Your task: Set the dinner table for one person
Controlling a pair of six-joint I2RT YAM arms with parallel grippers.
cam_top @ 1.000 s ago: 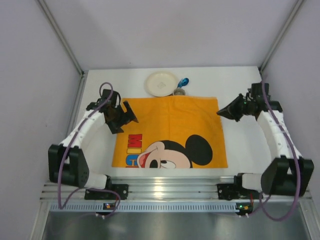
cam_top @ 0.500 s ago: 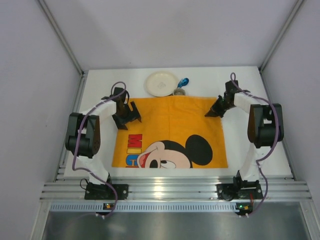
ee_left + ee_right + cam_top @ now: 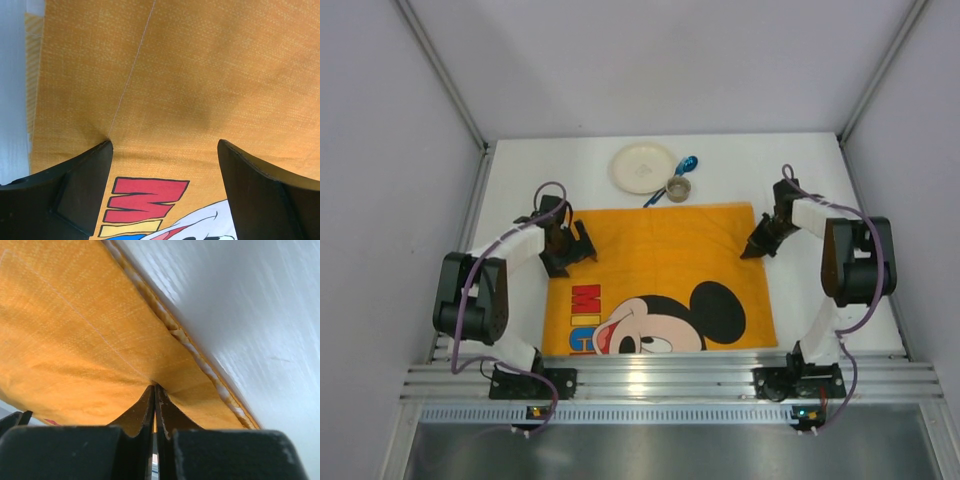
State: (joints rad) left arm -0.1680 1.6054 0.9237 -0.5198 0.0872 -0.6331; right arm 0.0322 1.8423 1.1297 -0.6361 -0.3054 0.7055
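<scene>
Two grippers, one per arm, both at the one orange cartoon-mouse placemat.

Left gripper: jaws stand wide apart and hold nothing. It is over the placemat's far left corner. In the left wrist view the left gripper straddles bare orange weave, and a thin crease in the cloth ends at the tip of one of its fingers. Red and yellow printed letters show between the two fingers, and a strip of white tabletop shows at the left of that view.

Right gripper: jaws are pressed together on a fold of the placemat, close to its right edge near the far right corner. In the right wrist view the right gripper has cloth puckering up into its tips, with the hemmed edge running just beside them.

Placemat: one, lying flat on the middle of the dinner table, its near edge reaching the aluminium rail.

Beyond the placemat's far edge, toward the table's far edge:
- One white plate.
- One blue spoon, just right of the plate.
- One small round tan cup, beside the spoon's handle and just short of the cloth.

The dinner table is the white rectangular top that carries all of these, with both arm bases at its near edge.
</scene>
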